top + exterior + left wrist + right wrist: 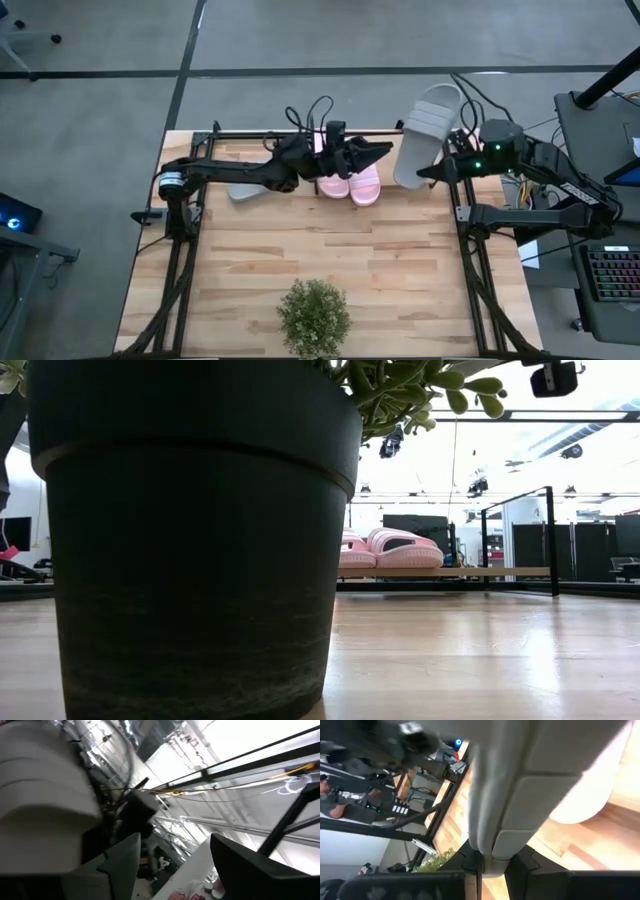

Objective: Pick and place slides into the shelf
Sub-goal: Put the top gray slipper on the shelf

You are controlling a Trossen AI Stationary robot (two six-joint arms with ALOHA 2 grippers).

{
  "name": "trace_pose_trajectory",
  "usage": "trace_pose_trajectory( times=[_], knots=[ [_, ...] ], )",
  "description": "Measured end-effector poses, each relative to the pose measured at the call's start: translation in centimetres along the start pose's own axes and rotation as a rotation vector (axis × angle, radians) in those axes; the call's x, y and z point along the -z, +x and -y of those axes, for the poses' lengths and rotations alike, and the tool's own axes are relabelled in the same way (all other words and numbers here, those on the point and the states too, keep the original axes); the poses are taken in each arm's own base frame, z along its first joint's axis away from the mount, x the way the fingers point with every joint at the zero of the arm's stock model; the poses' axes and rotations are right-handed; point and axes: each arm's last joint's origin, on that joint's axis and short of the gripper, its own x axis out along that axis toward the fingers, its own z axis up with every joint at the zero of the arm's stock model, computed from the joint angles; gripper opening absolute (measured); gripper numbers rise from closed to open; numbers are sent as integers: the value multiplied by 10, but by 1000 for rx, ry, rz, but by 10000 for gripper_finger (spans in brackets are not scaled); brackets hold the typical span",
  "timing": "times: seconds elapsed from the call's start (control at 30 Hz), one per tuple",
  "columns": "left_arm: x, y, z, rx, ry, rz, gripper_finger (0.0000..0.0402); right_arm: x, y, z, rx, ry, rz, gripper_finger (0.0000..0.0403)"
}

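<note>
Two pale pink slides (350,183) sit side by side on the shelf (470,572), also seen in the low view (390,550). One light grey slide (240,190) lies on the shelf to their left, partly under my left arm. My left gripper (375,152) hovers open high up, to the right of the pink pair, touching nothing (175,845). The other grey slide (430,130) is up in the air at the table's far right corner, held by my right gripper (425,175). It also shows in the left wrist view (40,795). My right gripper (492,862) pinches the grey slide between its two fingers by the sole's edge at one end (492,847). It comes roughly level from the table's right side. The slide is lifted clear and slants up and away from the fingers toward the far edge, its ribbed strap (432,118) at the farther half.
A potted plant (315,315) stands at the table's near edge, and its dark pot (190,540) blocks the low view's left half. Black uprights (550,540) frame the shelf. Bare shelf board lies right of the pink pair. Cables and a keyboard (610,275) sit beyond the right edge.
</note>
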Motion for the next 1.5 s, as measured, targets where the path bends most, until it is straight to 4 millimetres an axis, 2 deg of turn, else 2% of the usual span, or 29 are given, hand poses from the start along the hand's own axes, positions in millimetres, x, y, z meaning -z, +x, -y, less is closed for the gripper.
trace_pose_trajectory(
  times=[0.47, 0.73, 0.93, 1.27, 1.5],
  knots=[
    [-26, -6, 43, 126, 37, 3, 225, 5, 16, 11, 88, 56, -218, 40],
    [-23, -8, 58, 167, 49, -16, 225, -3, 27, 24, 158, 78, -294, 40],
    [-16, -8, 62, 175, 39, -34, 225, -22, 39, 39, 137, 99, -328, 40],
    [-16, -8, 65, 186, 38, -31, 225, -60, 51, 79, 30, 163, -334, 39],
    [-16, -8, 66, 191, 38, -34, 225, -76, 65, 103, 11, 208, -366, 39]
  ],
)
